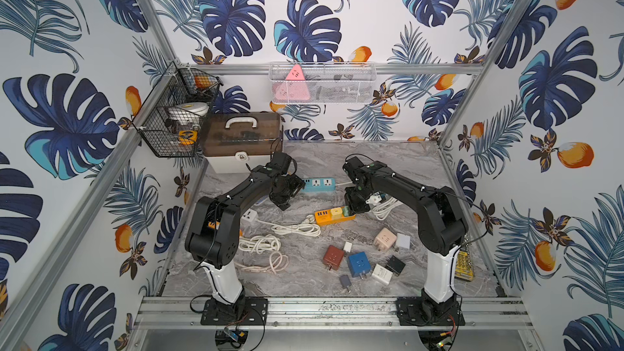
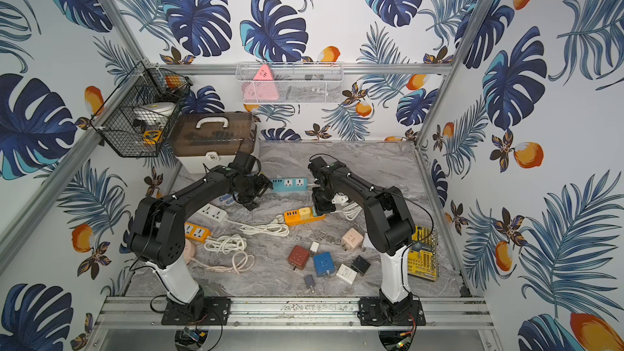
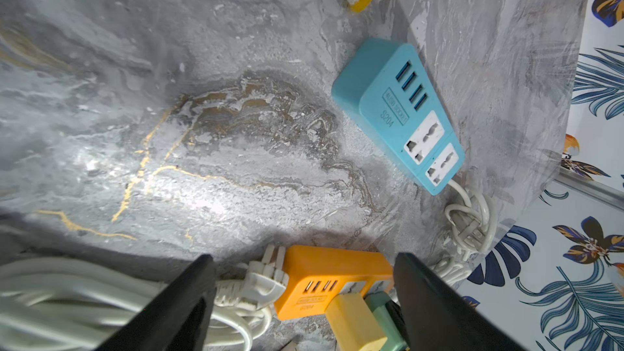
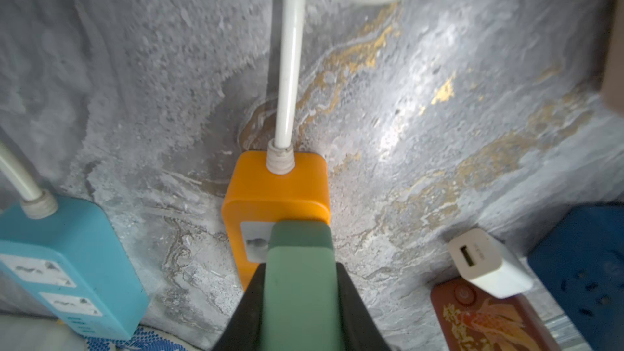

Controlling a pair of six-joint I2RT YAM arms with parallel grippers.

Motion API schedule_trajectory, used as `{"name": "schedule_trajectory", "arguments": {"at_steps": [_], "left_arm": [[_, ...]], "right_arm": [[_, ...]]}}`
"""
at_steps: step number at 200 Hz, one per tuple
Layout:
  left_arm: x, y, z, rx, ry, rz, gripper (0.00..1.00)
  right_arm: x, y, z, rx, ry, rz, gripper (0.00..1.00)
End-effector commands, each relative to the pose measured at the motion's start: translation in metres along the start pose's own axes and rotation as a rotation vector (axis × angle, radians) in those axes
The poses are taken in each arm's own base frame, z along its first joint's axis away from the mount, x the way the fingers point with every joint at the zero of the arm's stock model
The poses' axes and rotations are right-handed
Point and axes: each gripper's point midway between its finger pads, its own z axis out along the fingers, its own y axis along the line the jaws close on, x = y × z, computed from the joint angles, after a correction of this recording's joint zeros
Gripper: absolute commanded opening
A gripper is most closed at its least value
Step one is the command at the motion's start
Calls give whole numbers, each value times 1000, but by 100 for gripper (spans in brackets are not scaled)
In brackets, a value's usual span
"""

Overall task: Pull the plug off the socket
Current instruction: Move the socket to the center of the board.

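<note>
Downward, right claw (image 4: 300, 293) tight on green plug (image 4: 299, 248)

Two plugs (image 1: 337, 211) on the central power strip (image 1: 323, 216) (second strip (image 1: 319, 184) behind it, loose adapters (image 1: 358, 264) in front)

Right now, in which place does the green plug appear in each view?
In a top view: green plug mid-table, on the orange power strip.
In a top view: same place.
Left wrist: beside the yellow plug.
Right wrist: clamped in the right end effector.
Shared landmark: the orange power strip, seen in all four.
</note>
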Motion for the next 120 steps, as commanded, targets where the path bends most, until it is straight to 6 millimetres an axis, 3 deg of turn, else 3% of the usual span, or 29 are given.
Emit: {"name": "schedule_trajectory", "arguments": {"at_steps": [1,38,97,120], "left_arm": [[0,3,-1,-2,30,-46,89],[4,10,-1,2,57,-115,89],[15,14,12,0,113,-219,89],[10,8,15,3,94,-215,90]], "right_arm": [[13,19,7,-68,54,109,15],[19,27,13,-94,90,151,19],[1,41,7,-146,85,236,20],[-2,45,6,-162,106,230,35]]}}
